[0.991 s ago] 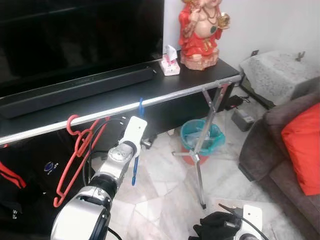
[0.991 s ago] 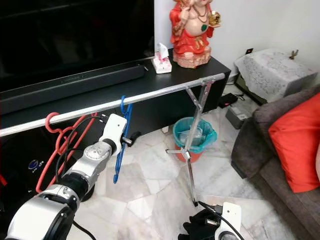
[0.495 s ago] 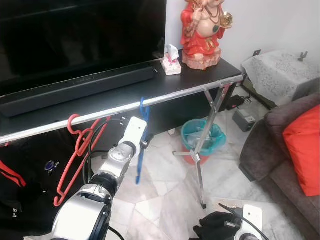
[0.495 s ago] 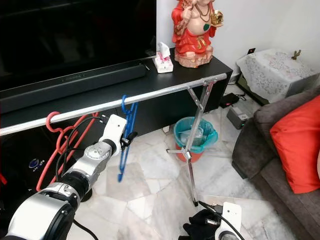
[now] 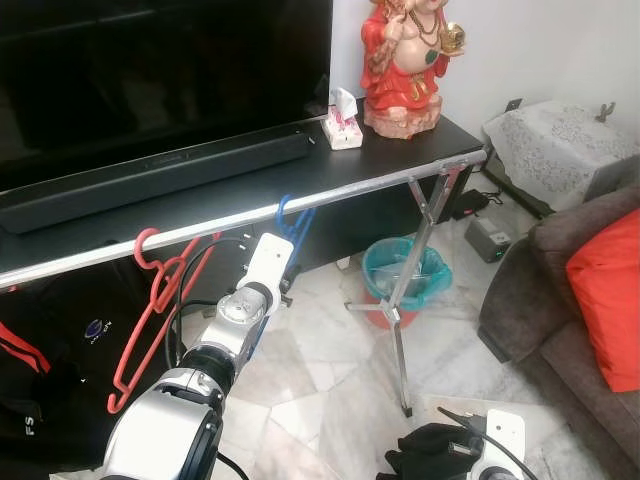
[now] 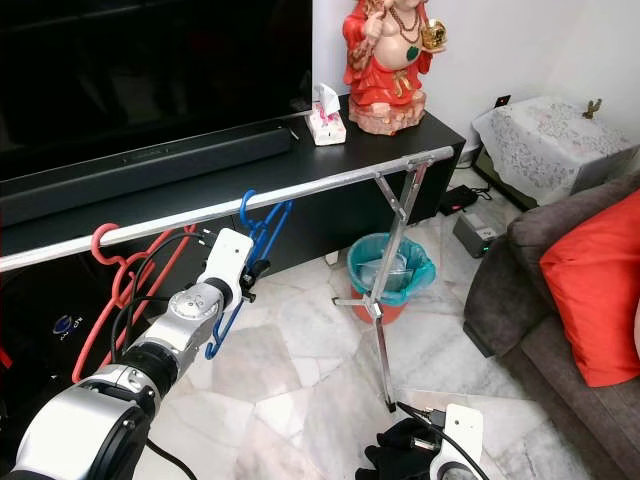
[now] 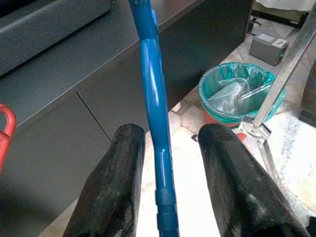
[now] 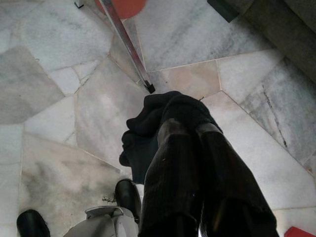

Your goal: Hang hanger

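Note:
A blue hanger (image 5: 290, 218) hangs by its hook on the long metal rail (image 5: 360, 187) in front of the TV stand. Its lower part slants down behind my left arm. My left gripper (image 6: 248, 277) sits just below the rail. In the left wrist view the blue hanger's bar (image 7: 157, 123) runs through the gap between the two black fingers (image 7: 123, 163), and neither finger presses on it. The left gripper (image 7: 173, 133) is open. A red hanger (image 5: 158, 300) hangs further left on the same rail. My right gripper (image 8: 190, 126) hangs low over the floor, fingers together.
The rail's folding leg (image 5: 410, 290) stands by a teal-lined bin (image 5: 404, 275). A soundbar (image 5: 160, 180), a tissue box (image 5: 340, 130) and a red statue (image 5: 405, 65) sit on the TV stand. A grey sofa with a red cushion (image 5: 605, 300) is at the right. Dark clothes (image 5: 40, 340) hang at the left.
The blue hanger has swung from hanging straight down to slanting behind my left arm, with its hook over the rail. The left gripper has let go of it.

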